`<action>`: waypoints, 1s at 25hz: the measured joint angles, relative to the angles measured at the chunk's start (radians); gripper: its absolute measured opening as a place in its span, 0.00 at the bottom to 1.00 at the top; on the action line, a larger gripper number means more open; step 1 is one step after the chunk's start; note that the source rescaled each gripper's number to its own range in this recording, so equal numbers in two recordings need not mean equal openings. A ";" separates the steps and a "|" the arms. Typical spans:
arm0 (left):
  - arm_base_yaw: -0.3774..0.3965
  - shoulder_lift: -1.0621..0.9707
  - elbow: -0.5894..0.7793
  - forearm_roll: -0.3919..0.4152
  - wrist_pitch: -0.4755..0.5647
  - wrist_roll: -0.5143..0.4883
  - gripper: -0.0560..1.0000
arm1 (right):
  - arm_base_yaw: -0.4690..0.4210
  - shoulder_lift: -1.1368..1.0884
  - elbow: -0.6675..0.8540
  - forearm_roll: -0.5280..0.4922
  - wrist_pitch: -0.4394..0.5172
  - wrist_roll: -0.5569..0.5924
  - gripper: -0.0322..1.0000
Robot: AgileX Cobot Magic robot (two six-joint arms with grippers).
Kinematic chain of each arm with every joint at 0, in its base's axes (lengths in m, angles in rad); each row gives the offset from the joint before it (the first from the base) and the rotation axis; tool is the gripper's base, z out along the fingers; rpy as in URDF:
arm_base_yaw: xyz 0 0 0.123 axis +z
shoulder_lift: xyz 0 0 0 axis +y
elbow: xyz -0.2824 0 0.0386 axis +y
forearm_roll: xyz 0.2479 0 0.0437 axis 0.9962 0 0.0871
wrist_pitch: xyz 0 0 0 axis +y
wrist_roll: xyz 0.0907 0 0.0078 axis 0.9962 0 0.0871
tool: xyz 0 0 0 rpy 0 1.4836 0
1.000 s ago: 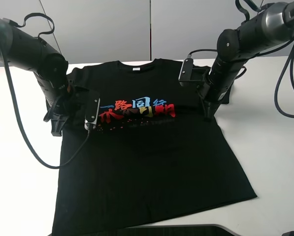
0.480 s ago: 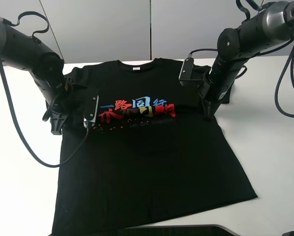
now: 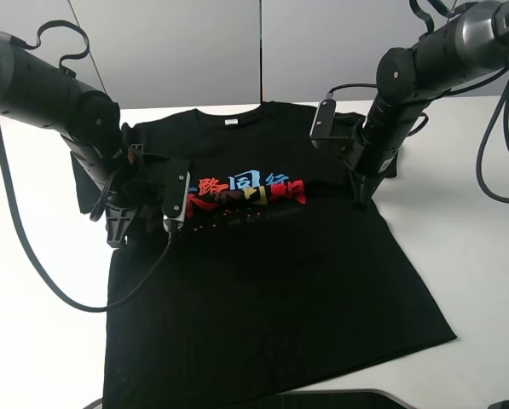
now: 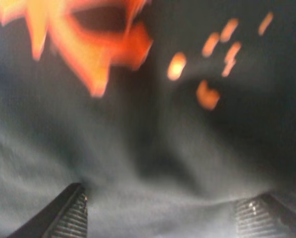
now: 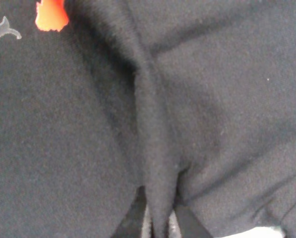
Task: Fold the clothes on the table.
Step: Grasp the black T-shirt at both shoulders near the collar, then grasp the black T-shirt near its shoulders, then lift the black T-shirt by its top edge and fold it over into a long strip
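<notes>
The black T-shirt lies flat, chest up, on the white table, collar at the far side. Its coloured print is bunched at its left end. My left gripper is on the shirt's left side by the print. In the left wrist view its fingers stand wide apart with rumpled black cloth between them. My right gripper is at the shirt's right side under the sleeve. In the right wrist view it is shut on a raised ridge of the cloth.
A cable loops from the left arm over the table's left part. A dark object lies at the front edge below the hem. Grey wall panels stand behind the table's far edge. Bare table shows on both sides of the shirt.
My left arm has moved right, toward the shirt's middle. The shirt's left side shifted with it and the print's left end bunched up. The right arm has not moved.
</notes>
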 joint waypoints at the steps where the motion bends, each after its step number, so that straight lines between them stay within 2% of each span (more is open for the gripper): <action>1: -0.005 0.000 0.000 -0.004 0.000 0.000 0.83 | 0.000 0.000 0.000 0.000 0.000 0.000 0.05; 8: -0.006 0.000 0.000 -0.010 -0.002 0.000 0.84 | 0.000 0.000 0.000 0.000 0.002 0.000 0.05; 11: -0.006 -0.002 0.000 0.007 -0.004 -0.038 0.83 | 0.000 0.000 0.000 0.000 0.002 0.000 0.05; 13: -0.006 -0.002 0.000 0.029 0.009 -0.066 0.75 | 0.000 0.000 0.000 0.000 0.002 0.000 0.05; 16: -0.001 0.006 0.000 0.045 0.033 -0.079 0.56 | 0.000 -0.002 0.000 0.000 0.002 0.000 0.05; 18: 0.014 0.012 0.000 0.045 0.040 -0.081 0.53 | 0.000 -0.002 0.000 0.000 0.002 0.000 0.05; 25: 0.082 0.032 -0.012 0.023 0.038 -0.087 0.72 | 0.000 -0.024 0.002 0.004 0.004 0.000 0.05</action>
